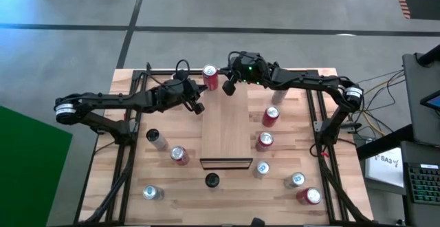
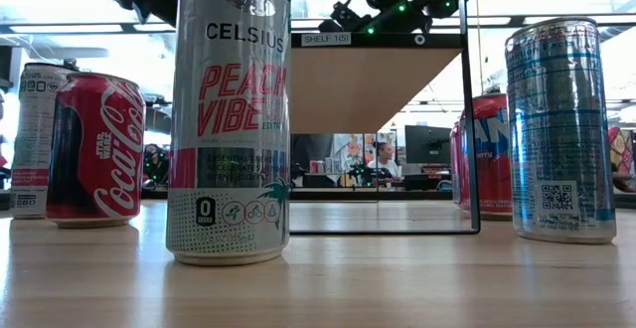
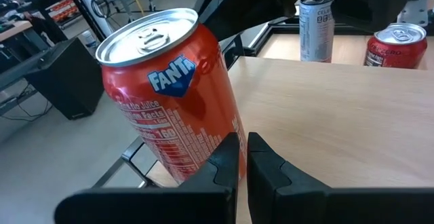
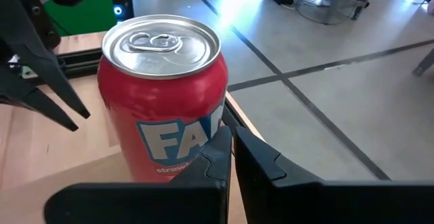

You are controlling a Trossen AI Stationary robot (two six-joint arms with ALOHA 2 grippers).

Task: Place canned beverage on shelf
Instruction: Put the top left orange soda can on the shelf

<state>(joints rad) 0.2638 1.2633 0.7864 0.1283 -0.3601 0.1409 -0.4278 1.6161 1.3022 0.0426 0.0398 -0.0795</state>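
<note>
A red Fanta can [image 1: 210,78] stands upright at the far left corner of the shelf [image 1: 225,127], a raised light wood board with a dark near end. My left gripper [image 1: 199,108] hovers shut at the shelf's left edge, a little nearer than the can, and looks at the can [image 3: 169,95] past its fingers. My right gripper [image 1: 228,88] hovers shut just right of the can, over the shelf's far end; in its wrist view the can [image 4: 159,102] fills the space behind the shut fingers [image 4: 217,156]. The can's base is hidden in both wrist views. My left gripper holds nothing; the high view shows no gap between it and the can. My right gripper has its shut fingertips close beside the can's right side [image 4: 203,142], coming level from the table's right; I cannot tell whether they touch it.
Several other cans stand on the tabletop: red and silver ones right of the shelf [image 1: 271,115] [image 1: 265,141] [image 1: 295,179], others to its left [image 1: 179,155] [image 1: 152,193], and a dark-topped one before its near end [image 1: 212,180]. Black arm frames run along both table sides.
</note>
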